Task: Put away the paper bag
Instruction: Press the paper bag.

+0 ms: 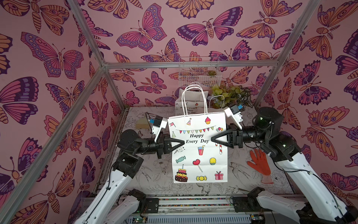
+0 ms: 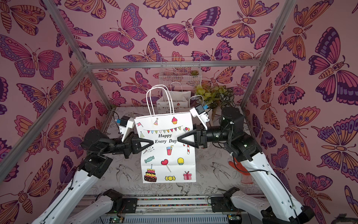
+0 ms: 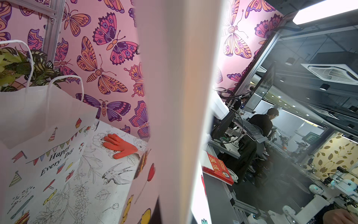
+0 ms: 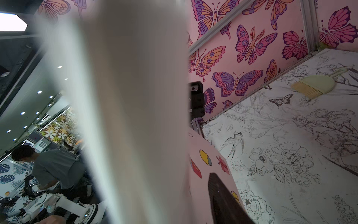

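A white paper bag (image 1: 197,155) (image 2: 168,155) printed with "Happy Every Day" hangs upright above the table's middle, its twin handles pointing to the back. My left gripper (image 1: 183,142) (image 2: 153,142) is shut on the bag's left edge. The right gripper (image 1: 212,138) (image 2: 178,139) is at the bag's right edge, and its jaws stand open around that edge. In the left wrist view the bag's folded side (image 3: 174,97) fills the centre, with a dark finger (image 3: 156,211) pressed on it. In the right wrist view the bag (image 4: 135,116) is a blur beside one finger (image 4: 222,197).
A second, similar bag (image 1: 191,104) (image 3: 38,126) stands at the back beside a leafy plant (image 1: 232,95), under a white wire basket (image 1: 199,73) on the wall. An orange glove (image 1: 259,164) (image 3: 120,145) lies right of the bag. A small brush (image 1: 142,124) (image 4: 313,86) lies back left.
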